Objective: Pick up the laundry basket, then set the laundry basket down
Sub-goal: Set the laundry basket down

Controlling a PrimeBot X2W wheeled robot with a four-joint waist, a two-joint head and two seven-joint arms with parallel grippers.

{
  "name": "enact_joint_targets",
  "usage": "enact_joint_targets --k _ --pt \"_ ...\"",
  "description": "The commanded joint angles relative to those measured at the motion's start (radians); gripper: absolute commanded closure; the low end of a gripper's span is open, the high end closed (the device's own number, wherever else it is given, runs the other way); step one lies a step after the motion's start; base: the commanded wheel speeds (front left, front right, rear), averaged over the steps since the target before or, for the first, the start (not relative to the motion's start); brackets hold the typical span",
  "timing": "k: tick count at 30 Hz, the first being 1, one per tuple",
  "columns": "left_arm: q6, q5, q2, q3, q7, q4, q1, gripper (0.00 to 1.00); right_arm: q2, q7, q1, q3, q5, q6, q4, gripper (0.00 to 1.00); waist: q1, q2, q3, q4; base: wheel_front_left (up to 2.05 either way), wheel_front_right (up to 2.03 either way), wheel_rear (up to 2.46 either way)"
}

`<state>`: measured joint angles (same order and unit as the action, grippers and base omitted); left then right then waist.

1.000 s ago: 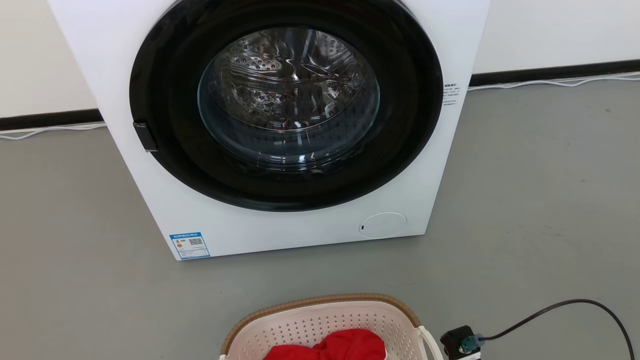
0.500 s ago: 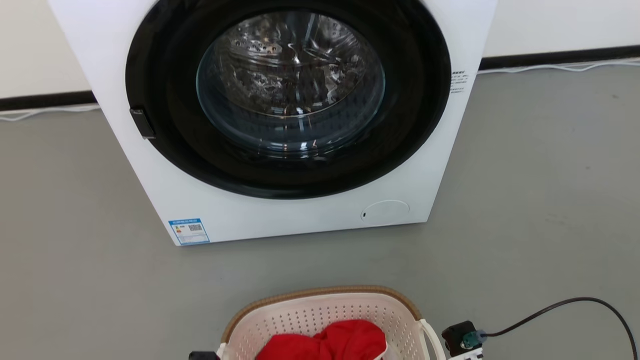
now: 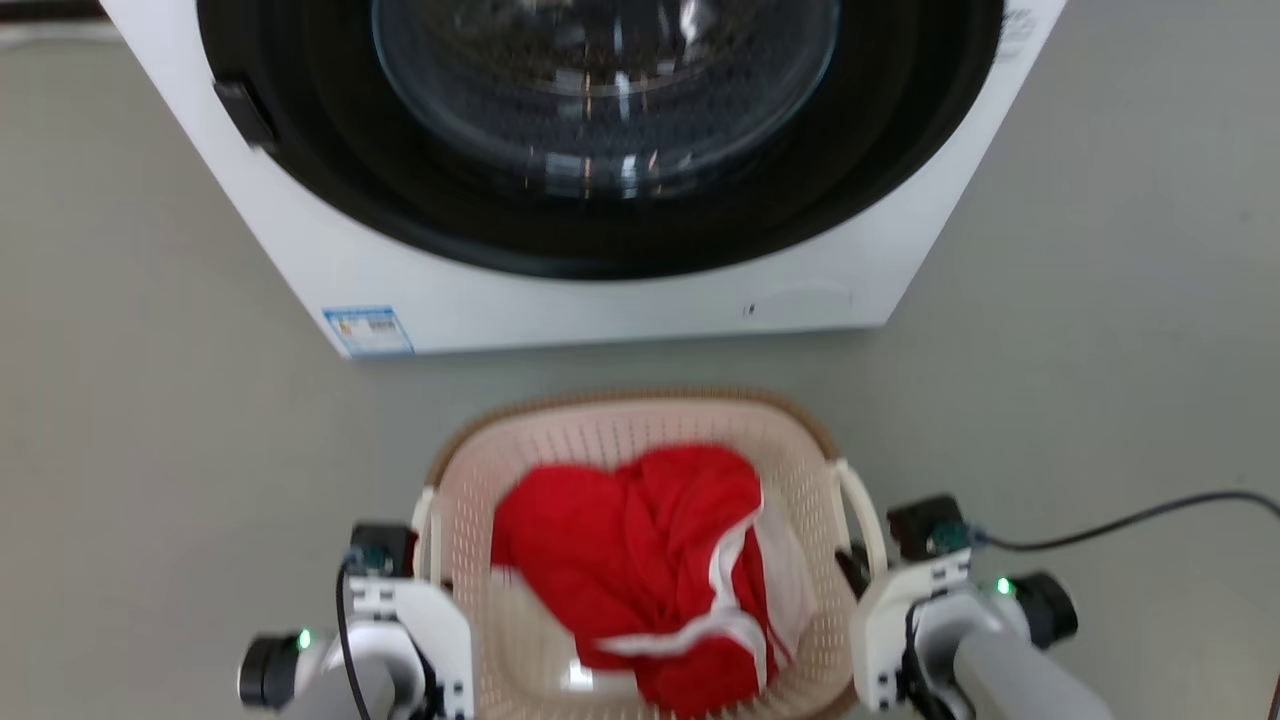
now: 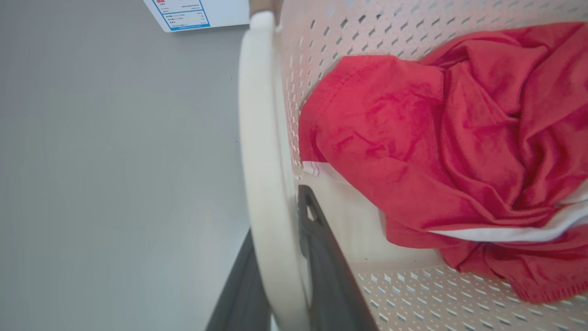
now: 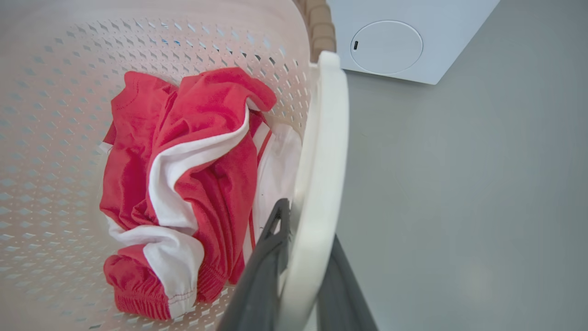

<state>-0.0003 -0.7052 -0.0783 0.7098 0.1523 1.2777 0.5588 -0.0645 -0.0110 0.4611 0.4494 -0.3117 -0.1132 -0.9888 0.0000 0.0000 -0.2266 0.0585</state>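
Status: laundry basket (image 3: 620,440) is held, on or above the floor (image 3: 150,450), directly in front of the washing machine (image 3: 620,300), near it but not touching, between the two arms.

Left pincer (image 4: 280,225) is clamped on the left loop handle (image 4: 262,138), one dark finger inside the loop against the basket wall and one outside. Right pincer (image 5: 308,225) mirrors that on the right loop handle (image 5: 321,161).

Why this grip, as I read it: two symmetric holds on the side handles keep the basket level, so the red garment (image 3: 640,540) stays put. The handles are also the only narrow parts the fingers can close around.

I can't tell whether the base is off the floor, since no view shows the underside. My guess is lift or carry phase, set-down not yet done.

Versus a second ago: the head camera has pitched down (the whole frame shifted, so this is camera motion, but the basket has also moved nearer the machine). The machine now runs off the top edge. The basket then showed just its far rim at the bottom edge and is now nearly all in frame. Both wrists now show, where before there was only the right one's black block with its cable (image 3: 1130,520). The current frame is motion-blurred.
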Motion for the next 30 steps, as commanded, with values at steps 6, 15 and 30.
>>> enact_joint_targets --k 6,15,30 --pt "-0.005 0.004 -0.040 -0.022 0.020 -0.024 0.147 1.00 0.014 0.039 0.109 -0.023 0.053 -0.017 0.019 1.00 0.0000 0.0000 -0.213 -0.040 0.00 0.00 0.00" --pt "-0.004 0.017 -0.051 -0.018 0.057 -0.036 0.289 1.00 0.014 0.083 0.224 -0.080 0.086 -0.017 -0.001 1.00 0.0000 0.0000 -0.414 -0.063 0.00 0.00 0.00" --pt "-0.034 0.022 -0.068 -0.046 0.108 -0.081 0.398 1.00 0.014 0.157 0.320 -0.171 0.149 -0.017 -0.029 1.00 0.0000 0.0000 -0.565 -0.064 0.00 0.00 0.00"
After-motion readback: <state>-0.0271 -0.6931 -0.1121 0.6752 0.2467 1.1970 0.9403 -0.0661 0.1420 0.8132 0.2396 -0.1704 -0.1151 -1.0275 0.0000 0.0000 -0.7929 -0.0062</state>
